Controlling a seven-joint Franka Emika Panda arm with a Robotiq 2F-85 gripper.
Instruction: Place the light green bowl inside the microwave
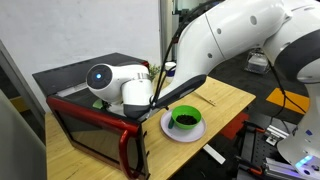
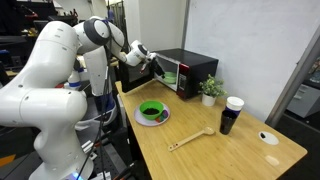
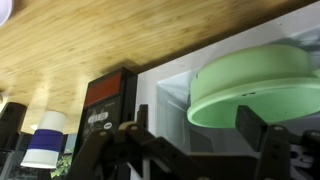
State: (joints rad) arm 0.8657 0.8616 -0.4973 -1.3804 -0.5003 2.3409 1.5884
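Note:
In the wrist view, whose picture stands upside down, the light green bowl [image 3: 255, 80] rests inside the white cavity of the microwave [image 3: 165, 95]. My gripper [image 3: 226, 130] is open right at the bowl. One finger [image 3: 255, 125] overlaps the bowl's rim and the other sits apart from it. In both exterior views the arm reaches into the microwave [image 1: 75, 75] [image 2: 190, 70] past its open red-trimmed door [image 1: 95, 128]. In the second the bowl is visible beside the wrist [image 1: 135, 92] [image 2: 158, 66].
A darker green bowl on a white plate [image 1: 184, 120] [image 2: 152, 111] sits on the wooden table [image 2: 220, 150] beside the microwave. A wooden spoon [image 2: 190, 139], a black cup [image 2: 231, 115] and a small potted plant [image 2: 211, 90] stand further along. The open door juts over the table's front.

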